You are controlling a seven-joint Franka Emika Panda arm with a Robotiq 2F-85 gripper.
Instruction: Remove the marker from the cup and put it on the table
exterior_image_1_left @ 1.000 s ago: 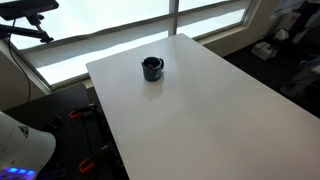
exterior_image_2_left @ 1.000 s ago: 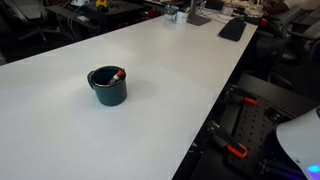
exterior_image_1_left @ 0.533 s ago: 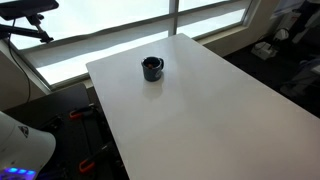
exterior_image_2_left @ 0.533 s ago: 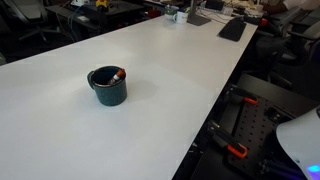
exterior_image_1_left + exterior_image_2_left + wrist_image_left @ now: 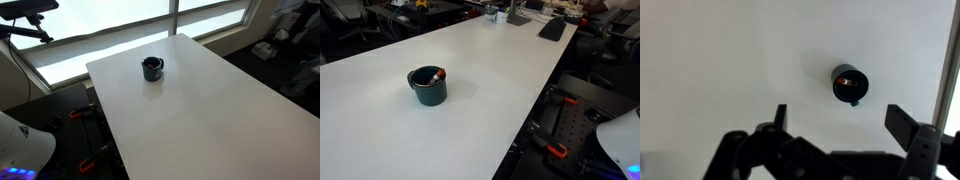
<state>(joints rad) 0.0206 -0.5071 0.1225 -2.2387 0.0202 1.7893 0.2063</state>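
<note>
The white surface (image 5: 200, 110) fills both exterior views. High above it the pincer (image 5: 840, 120) points straight down, its fingers spread wide with nothing between them. The dark cup (image 5: 850, 84) stands upright far below, just beyond the gap, toward the surface's window-side end. The marker (image 5: 437, 75) leans inside against the rim. A dark flat thing (image 5: 552, 28), perhaps a keyboard, lies at the far corner, well apart.
</note>
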